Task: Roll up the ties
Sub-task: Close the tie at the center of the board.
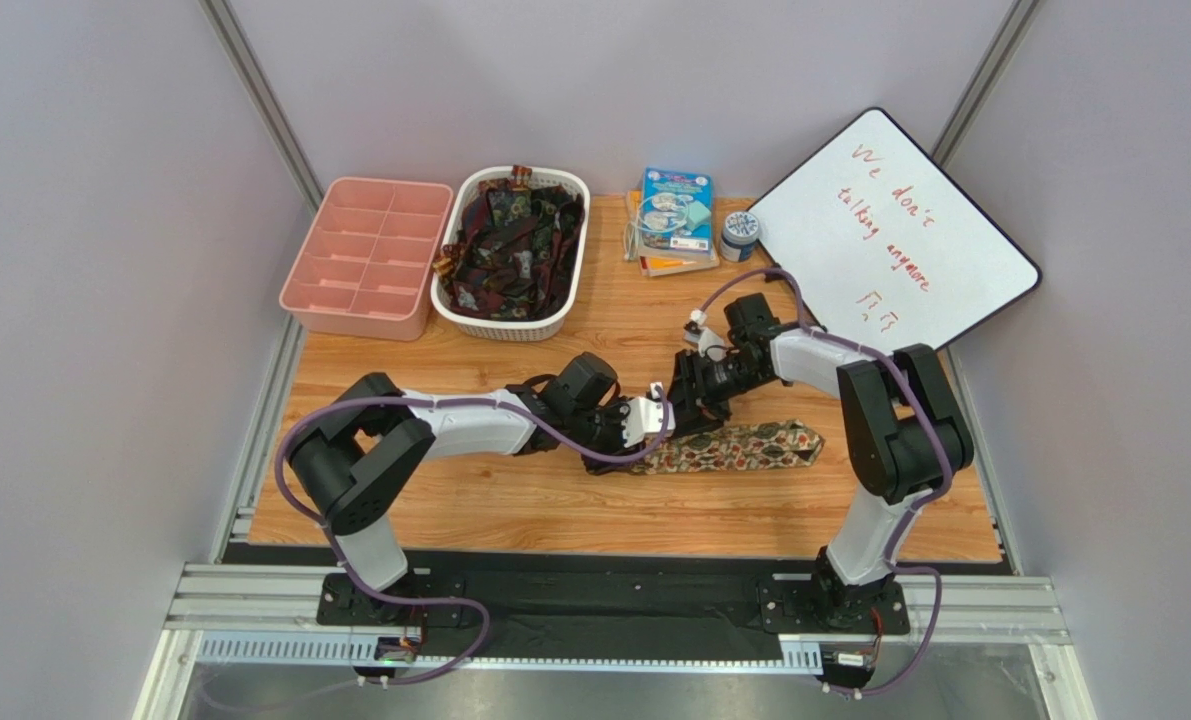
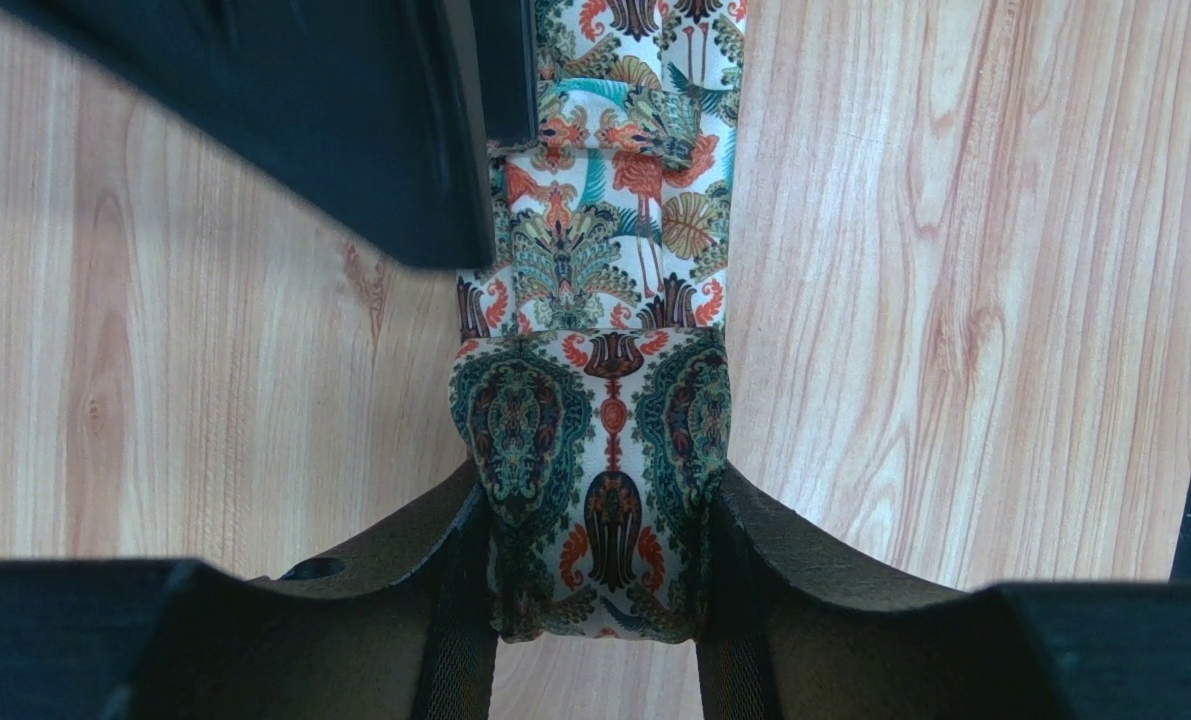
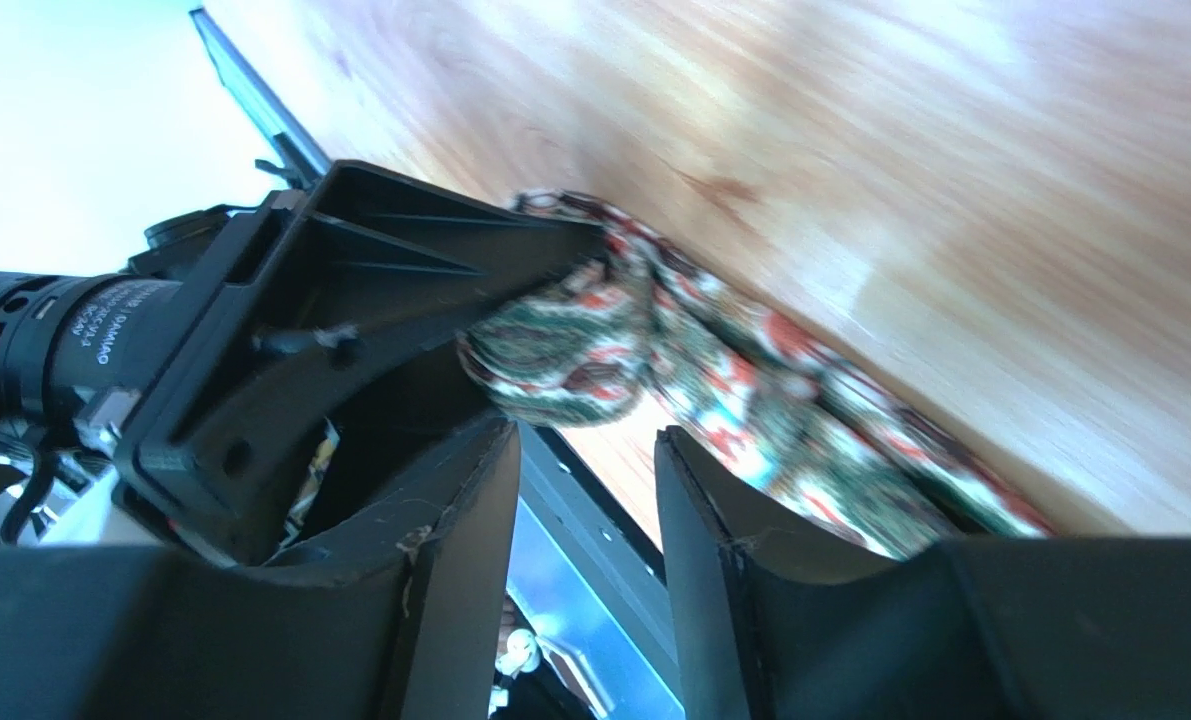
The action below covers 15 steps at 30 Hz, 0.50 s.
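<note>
Hidden end: folded end of the patterned tie (image 2: 594,420) tucked between two fingers; cannot tell how many turns sit inside.
Covered part: black block (image 2: 331,120) over one edge of the tie in the left wrist view; hard to tell which robot part.
Blurry bit: right wrist view smeared, so wood and print are hard to make out.
From above: both claws close together, hiding the tie's left end; only the flat length to the right shows.
Left claw (image 2: 598,492): clenched on the tie's folded end, one finger pressed on each side.
Right claw (image 3: 586,438): released, fingers apart, nothing between them, just beside the folded end.
Tie's place: flat on the middle of the surface (image 1: 451,510), between the two arms.
Heap of ties (image 1: 514,240): dark, piled in the white basket (image 1: 504,327) at the back; single ones hard to tell apart.
Pink tray (image 1: 365,252): just left of the basket, split into little boxes.
Whiteboard (image 1: 917,225): back right, one corner past the edge; red writing only partly readable.
Books (image 1: 673,210) and round tin (image 1: 739,233): too small to read.
Surface: light wood.
Room: pale grey walls (image 1: 105,225) on three sides.
</note>
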Each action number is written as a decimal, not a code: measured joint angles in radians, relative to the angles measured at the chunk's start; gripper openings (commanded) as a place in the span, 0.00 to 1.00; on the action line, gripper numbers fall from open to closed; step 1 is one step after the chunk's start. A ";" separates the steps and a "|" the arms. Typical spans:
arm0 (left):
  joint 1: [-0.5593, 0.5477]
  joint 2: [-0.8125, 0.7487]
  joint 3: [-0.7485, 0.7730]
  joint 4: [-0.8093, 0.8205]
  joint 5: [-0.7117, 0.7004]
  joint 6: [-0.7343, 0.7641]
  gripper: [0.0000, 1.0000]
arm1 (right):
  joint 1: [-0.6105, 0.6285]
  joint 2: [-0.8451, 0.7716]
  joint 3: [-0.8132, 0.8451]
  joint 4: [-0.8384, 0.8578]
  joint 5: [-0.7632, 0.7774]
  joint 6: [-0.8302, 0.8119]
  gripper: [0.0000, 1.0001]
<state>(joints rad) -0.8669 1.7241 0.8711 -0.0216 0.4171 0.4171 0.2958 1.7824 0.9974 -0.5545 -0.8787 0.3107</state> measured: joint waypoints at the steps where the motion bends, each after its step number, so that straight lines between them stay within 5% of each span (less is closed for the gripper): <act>1: 0.000 0.002 0.005 -0.006 0.000 0.000 0.39 | 0.013 0.000 -0.003 0.024 -0.008 0.017 0.47; 8: 0.001 0.015 0.021 -0.012 -0.005 0.001 0.40 | 0.085 0.033 -0.015 0.117 -0.037 0.101 0.47; 15: 0.001 0.015 0.021 -0.011 -0.008 0.001 0.48 | 0.109 0.098 -0.012 0.149 -0.057 0.119 0.06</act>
<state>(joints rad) -0.8661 1.7393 0.8921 -0.0330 0.4095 0.4179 0.4049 1.8801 0.9855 -0.4057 -0.9360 0.4301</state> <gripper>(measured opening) 0.486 0.229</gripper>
